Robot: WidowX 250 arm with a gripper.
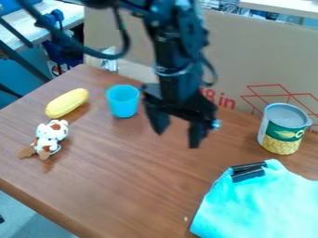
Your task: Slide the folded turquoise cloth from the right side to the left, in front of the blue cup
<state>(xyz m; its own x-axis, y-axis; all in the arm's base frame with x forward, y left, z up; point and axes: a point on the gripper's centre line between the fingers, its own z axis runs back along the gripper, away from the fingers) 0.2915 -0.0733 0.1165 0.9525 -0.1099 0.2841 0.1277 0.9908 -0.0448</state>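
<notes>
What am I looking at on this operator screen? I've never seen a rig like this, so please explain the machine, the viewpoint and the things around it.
You have one picture, from a fixed camera looking down at a slant. The black machine is a robot arm, entering from the top edge. At its lower end hangs a two-finger gripper, its fingers apart and holding nothing.

Beneath is a brown table. The blue cup stands nearest the gripper. Toward the picture's left are a yellow, elongated object and a small white-and-brown toy. Toward the right stand a can and, nearer the camera, a light-blue cloth with a black object at its edge; I can't tell what that is.
</notes>
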